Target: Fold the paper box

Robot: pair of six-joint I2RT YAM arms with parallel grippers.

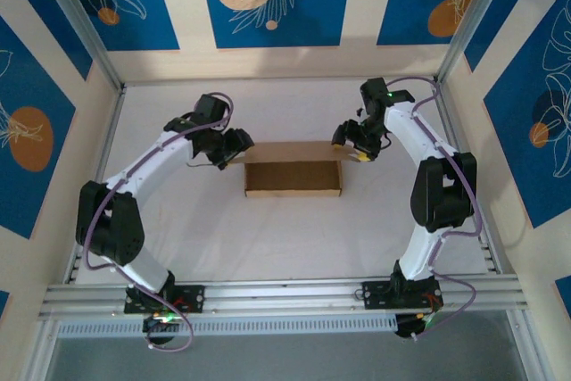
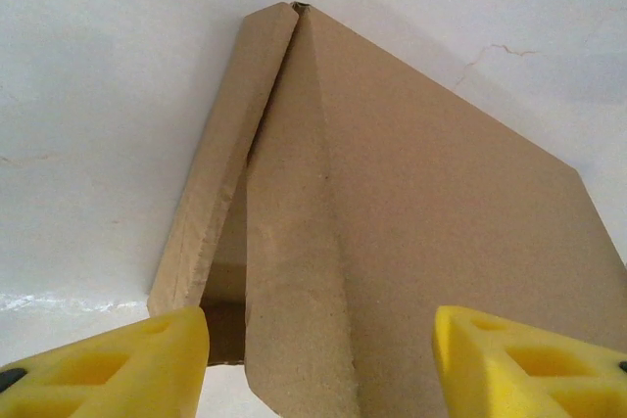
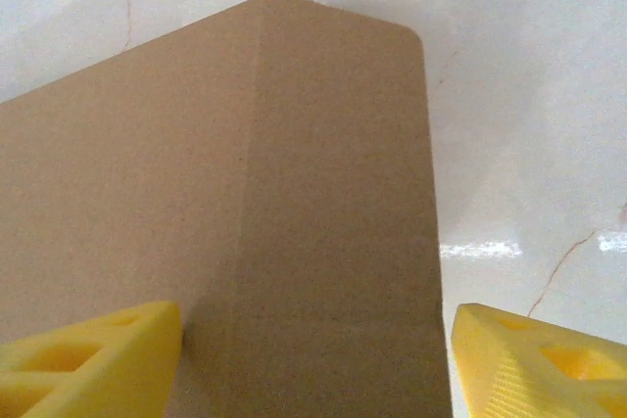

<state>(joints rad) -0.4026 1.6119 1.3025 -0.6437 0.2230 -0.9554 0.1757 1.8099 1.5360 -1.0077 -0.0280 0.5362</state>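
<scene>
The paper box [image 1: 293,180] lies mid-table as a shallow brown tray, its lid panel [image 1: 290,151] standing along the far side. My left gripper [image 1: 234,145] is at the lid's left end. In the left wrist view it [image 2: 323,369] is open, its yellow fingers [image 2: 127,369] straddling the lid's side flap [image 2: 294,271], with the box's side wall [image 2: 220,163] to the left. At the lid's right end is my right gripper [image 1: 353,144]. It [image 3: 313,364] is open too, its fingertips [image 3: 539,364] on either side of the right side flap [image 3: 333,222].
The white table [image 1: 268,238] is ringed by an aluminium frame [image 1: 285,294] at the near edge and posts at the corners. Blue patterned walls stand close on three sides. Both arm bases are bolted to the near rail.
</scene>
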